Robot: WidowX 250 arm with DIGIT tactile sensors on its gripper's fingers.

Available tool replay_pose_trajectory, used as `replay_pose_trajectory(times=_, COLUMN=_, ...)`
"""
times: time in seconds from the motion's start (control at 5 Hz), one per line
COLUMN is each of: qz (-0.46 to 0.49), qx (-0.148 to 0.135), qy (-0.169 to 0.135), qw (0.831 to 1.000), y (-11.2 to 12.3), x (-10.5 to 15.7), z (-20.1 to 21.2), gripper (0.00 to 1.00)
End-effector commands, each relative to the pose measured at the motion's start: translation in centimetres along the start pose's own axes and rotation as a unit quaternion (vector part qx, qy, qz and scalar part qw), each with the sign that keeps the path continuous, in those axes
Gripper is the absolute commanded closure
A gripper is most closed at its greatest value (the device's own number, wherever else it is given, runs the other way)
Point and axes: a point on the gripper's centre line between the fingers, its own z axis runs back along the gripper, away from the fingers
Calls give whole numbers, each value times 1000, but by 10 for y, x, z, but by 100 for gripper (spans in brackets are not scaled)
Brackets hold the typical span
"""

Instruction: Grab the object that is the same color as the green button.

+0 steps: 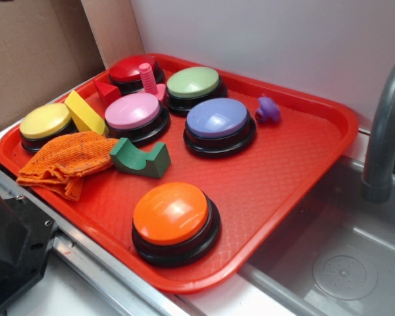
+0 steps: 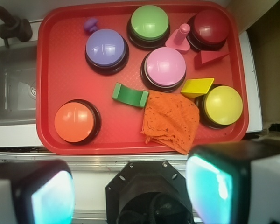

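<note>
I see the small dark green notched foam block lying crosswise, ahead of my jaws, which are spread and empty, well above

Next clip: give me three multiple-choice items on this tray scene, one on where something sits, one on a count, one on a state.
1. The green notched block lies right beside:
A. the orange mesh cloth
B. the purple peg
C. the red button

2. How many round push buttons stand on the red tray?
A. four
B. six
C. eight

3. The end effector is:
A. shut on the green block
B. pressing the green button
C. open, off the tray

Answers:
1 A: block and cloth sit side by side near the tray's middle.
2 B: orange, purple, green, pink, red and yellow.
3 C: wrist view shows fingers spread at the bottom edge with nothing between.
</note>
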Motion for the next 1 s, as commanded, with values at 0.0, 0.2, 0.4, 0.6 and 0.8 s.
replay_pose_trajectory(times=0.0, qz=0, qx=0, qy=0, qw=1000, y=0, x=0, z=0, gripper=0)
replay_pose_trajectory(times=0.2, qz=67, qx=-4, qy=24, qw=997, y=1, x=9, z=-13, gripper=0)
replay_pose_trajectory(times=0.4, qz=189, qx=29, qy=27, qw=981, y=-1, x=23, z=-37, gripper=0)
replay_pose_trajectory(times=0.6, qz=276, qx=13, qy=18, qw=961, y=-2, x=40, z=-70, gripper=0)
replay_pose_trajectory(times=0.8, qz=299, qx=20, qy=21, qw=954, y=-5, x=53, z=-107, gripper=0)
